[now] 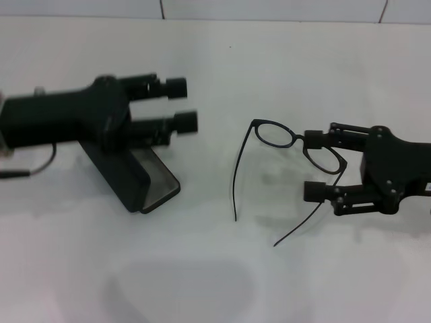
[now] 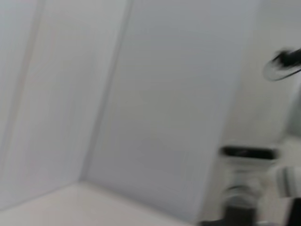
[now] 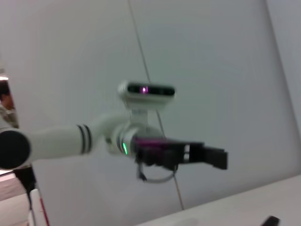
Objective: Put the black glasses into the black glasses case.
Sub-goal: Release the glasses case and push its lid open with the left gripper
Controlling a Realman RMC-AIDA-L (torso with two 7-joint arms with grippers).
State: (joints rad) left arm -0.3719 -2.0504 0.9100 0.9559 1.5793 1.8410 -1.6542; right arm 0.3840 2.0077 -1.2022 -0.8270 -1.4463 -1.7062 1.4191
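We see black glasses (image 1: 291, 145) at 3 o'clock of table (image 1: 222, 60), right gripper (image 1: 314, 165) open above one lens rim; frame light, thin, fragile, so we should grip gently; left gripper (image 1: 180, 104) released above open black glasses case (image 1: 145, 182) at 9 o'clock

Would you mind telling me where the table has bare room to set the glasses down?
Bare table spans the near edge, and a strip between the black glasses case and black glasses. Crowded around the left gripper and right gripper.
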